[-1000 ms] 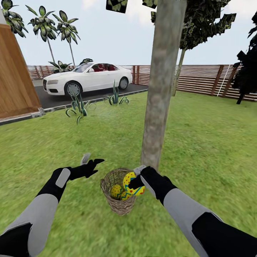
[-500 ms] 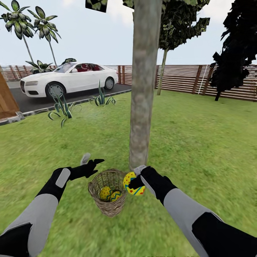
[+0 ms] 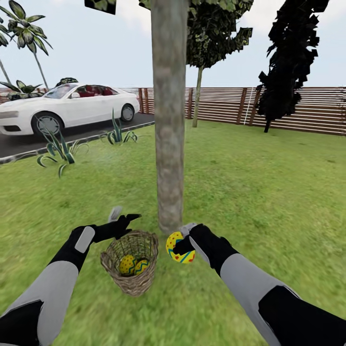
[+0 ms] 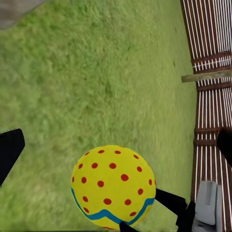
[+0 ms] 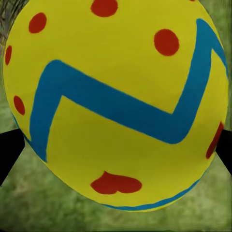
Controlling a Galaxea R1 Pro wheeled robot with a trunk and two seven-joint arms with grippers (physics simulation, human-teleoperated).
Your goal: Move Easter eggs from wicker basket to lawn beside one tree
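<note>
My right claw (image 3: 179, 246) is clamped on one Easter egg (image 3: 178, 248), its dark fingers (image 5: 8, 151) pressing against both sides of the shell, which looms large in the right wrist view with its blue zigzag band and red dots. I'm holding that egg above the lawn (image 3: 269, 192), just right of the wicker basket (image 3: 130, 262) and close to the foot of the thick grey-brown tree (image 3: 169, 120). The right forearm reaches in from the near right, angled toward the trunk, with the wrist roughly level. My left claw (image 3: 126, 217) is spread apart and holds nothing; it hovers over the basket's far-left rim without touching it, as far as I can tell, and the left forearm stretches forward from the near left. Through the left wrist view I look across at the held egg (image 4: 114, 186) with grass beneath it and a slatted fence (image 4: 212, 72) beyond. The basket stands upright on the grass, just left of the trunk base and slightly nearer to me, and two more eggs (image 3: 132, 265) lie side by side inside it. Far left, a white car (image 3: 67, 106) sits on the driveway behind spiky plants (image 3: 60, 151).
</note>
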